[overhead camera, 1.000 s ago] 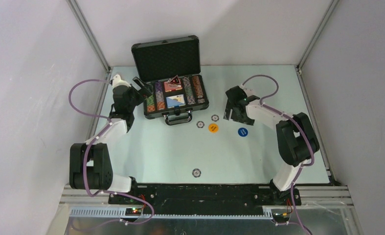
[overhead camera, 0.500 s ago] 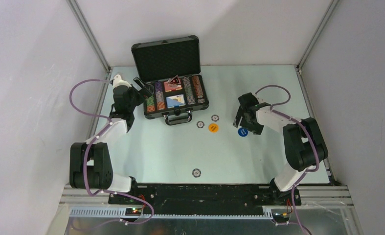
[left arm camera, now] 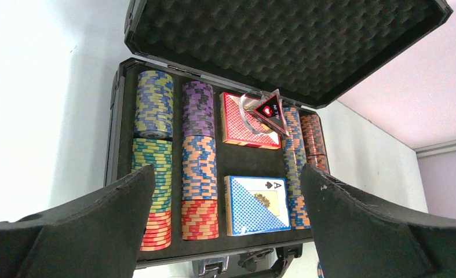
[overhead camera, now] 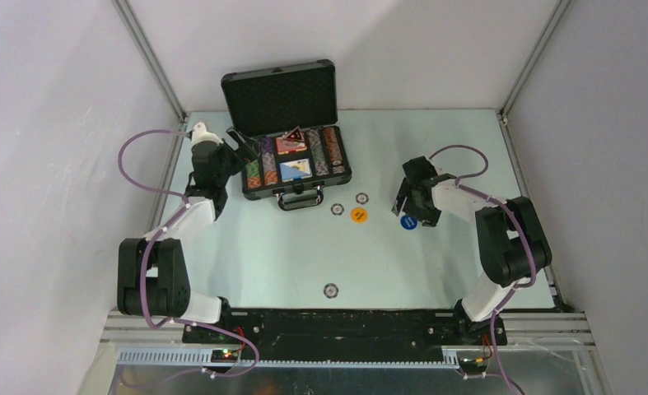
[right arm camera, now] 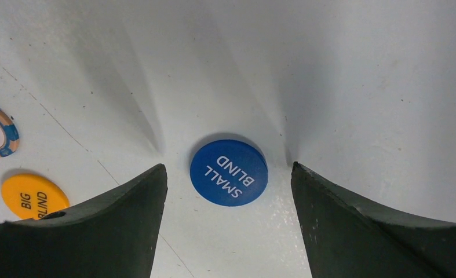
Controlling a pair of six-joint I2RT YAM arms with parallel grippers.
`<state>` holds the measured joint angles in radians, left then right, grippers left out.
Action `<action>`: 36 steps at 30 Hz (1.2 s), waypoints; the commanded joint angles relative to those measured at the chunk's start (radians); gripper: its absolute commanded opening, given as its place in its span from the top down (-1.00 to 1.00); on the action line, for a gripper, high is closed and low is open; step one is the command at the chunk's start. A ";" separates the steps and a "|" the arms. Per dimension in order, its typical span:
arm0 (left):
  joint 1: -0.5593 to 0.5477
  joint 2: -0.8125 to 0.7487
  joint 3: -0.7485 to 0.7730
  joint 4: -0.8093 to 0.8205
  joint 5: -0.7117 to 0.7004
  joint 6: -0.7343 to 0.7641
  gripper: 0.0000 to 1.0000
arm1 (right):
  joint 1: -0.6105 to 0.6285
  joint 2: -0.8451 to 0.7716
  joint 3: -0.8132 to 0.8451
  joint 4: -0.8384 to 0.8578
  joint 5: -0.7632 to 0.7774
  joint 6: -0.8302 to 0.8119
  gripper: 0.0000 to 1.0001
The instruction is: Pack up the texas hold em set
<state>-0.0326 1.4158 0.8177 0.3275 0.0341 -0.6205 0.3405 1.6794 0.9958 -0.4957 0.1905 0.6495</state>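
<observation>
The right gripper hangs low over the table, fingers spread either side of the blue SMALL BLIND button (a gap shows on each side, so nothing is pinched). An orange BIG BLIND button lies nearby. The left gripper, spread wide and empty, faces the open black briefcase at the table's far side, which holds chip rows, a red-patterned deck and a triangular marker.

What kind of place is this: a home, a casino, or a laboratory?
Probably a robotics laboratory cell: a left arm and right arm bolted at the near edge of a table, plain white walls framed by aluminium posts, and an open poker case and loose buttons as props.
</observation>
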 commanded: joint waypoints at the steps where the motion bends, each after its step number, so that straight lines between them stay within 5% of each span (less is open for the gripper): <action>1: -0.004 0.000 0.042 0.018 0.004 0.020 -0.99 | 0.006 0.019 0.002 0.012 0.016 -0.019 -0.61; 13: -0.004 0.006 0.044 0.018 0.010 0.016 -0.99 | 0.022 0.043 0.003 -0.001 0.043 -0.038 -0.31; 32: -0.004 0.008 0.044 0.019 0.013 0.015 -0.99 | 0.069 0.118 0.055 -0.046 0.073 -0.053 -0.22; 36: -0.004 0.008 0.044 0.018 0.013 0.014 -0.99 | 0.068 0.118 0.055 -0.058 0.073 -0.050 -0.33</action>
<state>-0.0334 1.4223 0.8177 0.3275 0.0349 -0.6209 0.4038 1.7561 1.0576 -0.5049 0.2615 0.5980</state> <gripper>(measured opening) 0.996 0.638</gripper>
